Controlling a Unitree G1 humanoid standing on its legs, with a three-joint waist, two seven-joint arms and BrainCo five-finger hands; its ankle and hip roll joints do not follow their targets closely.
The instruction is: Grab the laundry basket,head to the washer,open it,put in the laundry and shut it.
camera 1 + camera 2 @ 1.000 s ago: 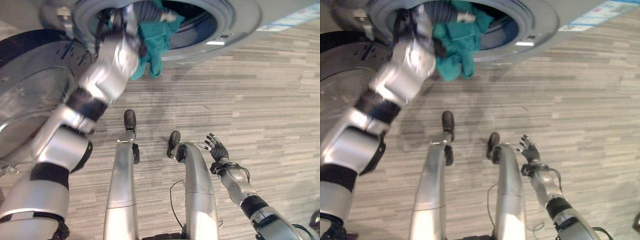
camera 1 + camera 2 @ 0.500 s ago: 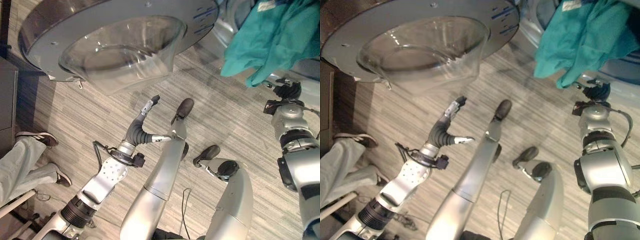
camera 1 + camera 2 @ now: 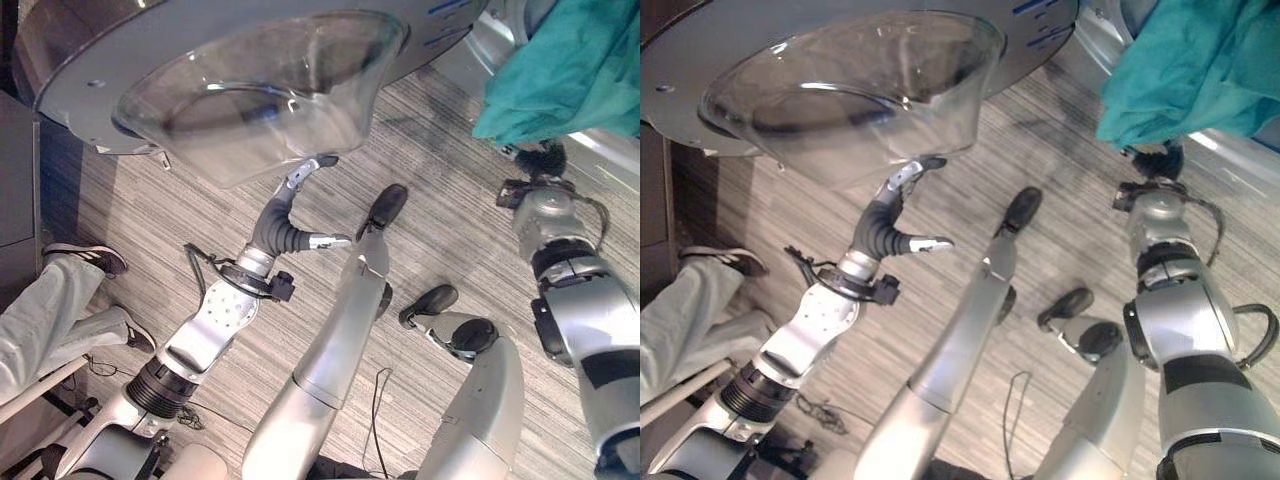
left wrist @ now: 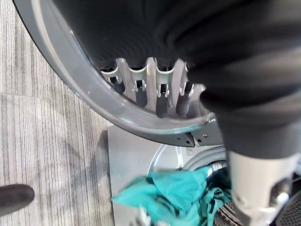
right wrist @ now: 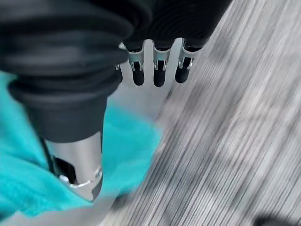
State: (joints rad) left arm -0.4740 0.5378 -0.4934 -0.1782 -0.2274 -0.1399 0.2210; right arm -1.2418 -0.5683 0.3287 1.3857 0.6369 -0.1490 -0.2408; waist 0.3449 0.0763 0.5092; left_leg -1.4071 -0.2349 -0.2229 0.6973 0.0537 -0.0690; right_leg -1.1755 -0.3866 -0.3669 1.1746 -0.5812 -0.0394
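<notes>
- The washer door [image 3: 230, 80] hangs open: a round grey frame with a deep, clear, bowl-shaped window bulging from its middle, glossy and catching reflections.
- The left robot hand [image 3: 290, 215] reaches up under that window with its fingers straight and relaxed, holding nothing. Its wrist view shows the dark fingertips [image 4: 141, 96] lined up along the door's smooth grey rim; whether they touch it I cannot tell.
- The laundry, a soft teal cloth [image 3: 565, 75], spills in loose, crumpled folds from the washer's opening and droops over its lower edge. The left wrist view shows the same cloth [image 4: 174, 190] bunched in the round mouth of the washer [image 4: 127, 155], against the ribbed dark seal.
- The right robot hand [image 3: 540, 165] sits just under the hanging cloth, at the front of the washer. In its wrist view the fingers [image 5: 157, 70] extend fairly straight toward a pale grey surface, with teal fabric pressed against the thumb side; nothing looks gripped.
- The washer's body is smooth pale grey metal with a shiny ring round the opening.
- The floor [image 3: 130, 200] is grey carpet with fine streaked lines, laid in tiles.
- A person's pale trouser leg [image 3: 45, 320] and dark shoe with a white sole [image 3: 90, 258] stand at the floor's left edge.
</notes>
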